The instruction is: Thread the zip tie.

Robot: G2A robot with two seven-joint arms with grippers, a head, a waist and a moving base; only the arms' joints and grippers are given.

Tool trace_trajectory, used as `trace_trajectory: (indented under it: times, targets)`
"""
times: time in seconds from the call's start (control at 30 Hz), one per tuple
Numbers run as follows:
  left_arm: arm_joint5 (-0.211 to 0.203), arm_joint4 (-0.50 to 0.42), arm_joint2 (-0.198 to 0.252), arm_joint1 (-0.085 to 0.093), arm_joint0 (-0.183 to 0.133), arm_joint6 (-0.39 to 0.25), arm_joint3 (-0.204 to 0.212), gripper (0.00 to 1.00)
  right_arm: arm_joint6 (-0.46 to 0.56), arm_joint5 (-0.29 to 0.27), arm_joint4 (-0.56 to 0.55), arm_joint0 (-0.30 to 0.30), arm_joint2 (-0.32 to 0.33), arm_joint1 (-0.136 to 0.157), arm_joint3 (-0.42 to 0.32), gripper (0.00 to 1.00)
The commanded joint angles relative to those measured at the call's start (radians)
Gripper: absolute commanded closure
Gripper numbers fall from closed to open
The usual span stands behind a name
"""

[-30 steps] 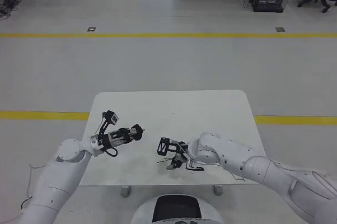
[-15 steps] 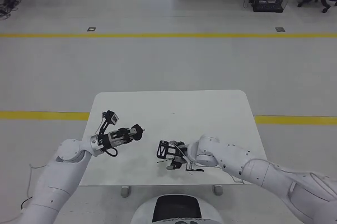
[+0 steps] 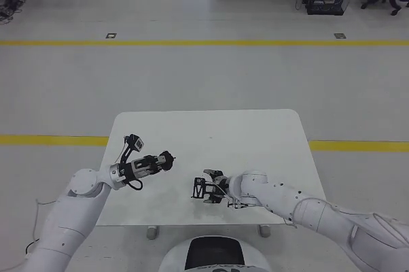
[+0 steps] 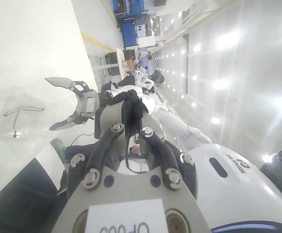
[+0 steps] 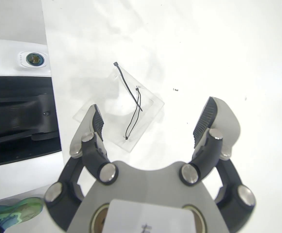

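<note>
Two thin black zip ties [image 5: 128, 90] lie crossed on a small clear plastic sheet [image 5: 102, 112] near the front edge of the white table [image 3: 259, 136]; one of them is bent into a narrow loop. My right gripper [image 5: 150, 120] hangs open just above and beside the sheet, with nothing between its ribbed pads [image 5: 203, 118]. The left wrist view shows the same right gripper [image 4: 51, 104] open over the sheet [image 4: 41, 122] and a zip tie [image 4: 22, 109]. My left gripper [image 3: 168, 160] is raised at the left with its fingers [image 4: 109, 120] shut; I cannot tell whether they hold anything.
The sheet lies close to the table's front edge [image 5: 51, 103], beside the robot's body. A tiny dark speck [image 5: 175, 89] lies on the table past the sheet. The table's far half [image 3: 211, 129] is bare, and a yellow floor line [image 3: 367, 145] runs behind it.
My right gripper has moved slightly toward the table's front edge and turned at the wrist. The left arm has kept still.
</note>
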Motion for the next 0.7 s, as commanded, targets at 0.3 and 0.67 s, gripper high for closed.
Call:
trace_trajectory:
  times: [0.3,0.67]
  targets:
    - [0.0,0.0,0.0,0.0,0.0,0.0,0.0,1.0,-0.03,0.005,-0.045,-0.018,0.003,-0.005,0.011,0.0]
    - [0.0,0.0,0.0,0.0,0.0,0.0,0.0,1.0,-0.079,0.0,-0.107,-0.031,0.0,-0.017,0.035,0.44]
